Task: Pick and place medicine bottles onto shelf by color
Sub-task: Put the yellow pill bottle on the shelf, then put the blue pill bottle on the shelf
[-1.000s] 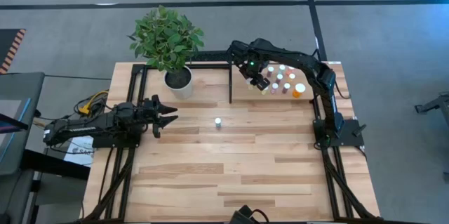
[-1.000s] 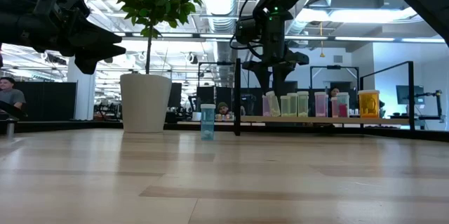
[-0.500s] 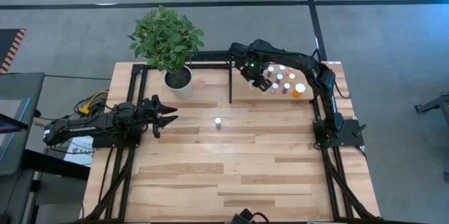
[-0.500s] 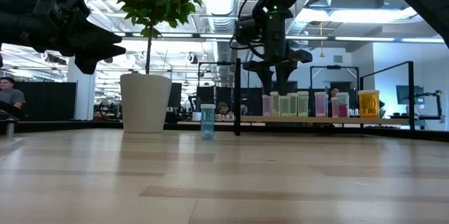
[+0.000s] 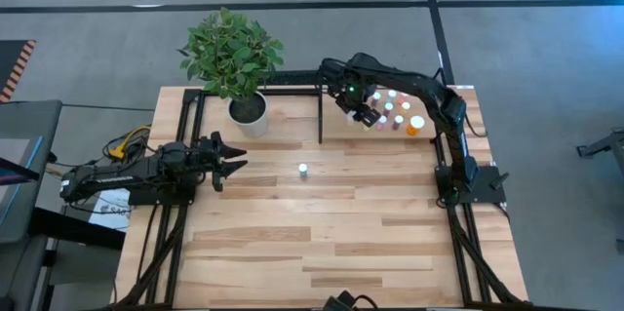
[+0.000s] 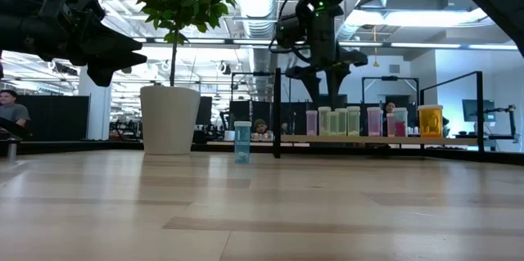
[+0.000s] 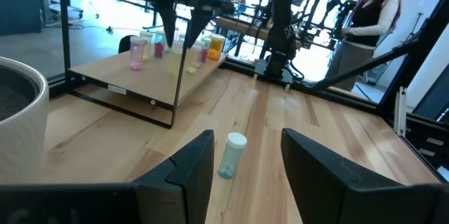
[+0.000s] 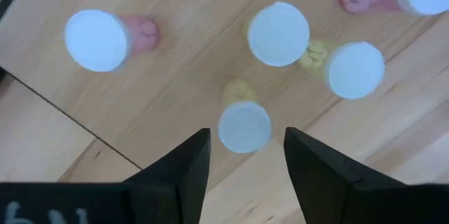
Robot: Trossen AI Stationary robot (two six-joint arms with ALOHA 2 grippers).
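One bottle (image 5: 303, 170) w/ white cap and bluish-green body stands alone mid-counter, well apart from the shelf (image 5: 336, 126) at the far right. Other medicine bottles (image 5: 392, 111) are grouped on the shelf board: pink, greenish, and a larger orange bottle (image 6: 430, 120) at the right end in the low view.

Right pincer (image 5: 364, 114) hangs over the shelf's left part, fingers apart, nothing between them. Vs a sec ago it has lifted slightly and its fingers have spread; wrist view looks straight down on a greenish bottle (image 8: 243, 126) standing free between the finger tips, untouched. Judgement: that bottle has just been let go beside the other greenish ones, so this placement looks done.

Left pincer (image 5: 232, 161) waits over the counter's left side, unchanged, fingers parted and holding nothing, pointing at the lone bottle (image 7: 231, 155). A potted plant (image 5: 234, 58) sits at the far left.

Prob. next: the lone bottle remains to fetch.
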